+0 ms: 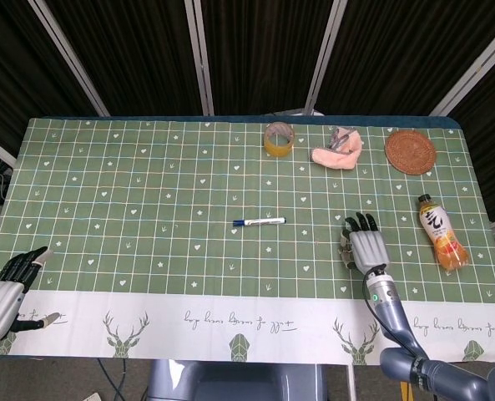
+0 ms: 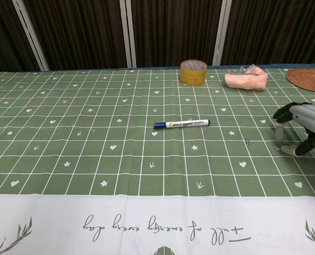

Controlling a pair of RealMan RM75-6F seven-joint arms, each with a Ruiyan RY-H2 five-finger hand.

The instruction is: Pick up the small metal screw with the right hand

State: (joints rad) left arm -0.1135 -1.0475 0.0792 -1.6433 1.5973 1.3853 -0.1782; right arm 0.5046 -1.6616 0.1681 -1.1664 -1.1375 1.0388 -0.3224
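A small paper clip (image 2: 248, 141) lies on the green checked cloth, a short way left of my right hand (image 2: 300, 127) in the chest view. That hand arches over the table with its fingertips (image 2: 278, 127) and thumb pointing down near the cloth, apart from each other, and the small metal screw between them. From the head view, my right hand (image 1: 366, 247) shows palm down at the front right, and the screw is too small to make out. My left hand (image 1: 5, 291) hovers at the table's front left corner, fingers spread, holding nothing.
A blue marker (image 2: 181, 124) lies mid-table. At the back stand a yellow tape roll (image 2: 193, 71), a pink cloth bundle (image 2: 246, 79) and a woven coaster (image 1: 411, 151). An orange drink bottle (image 1: 440, 232) lies right of my right hand.
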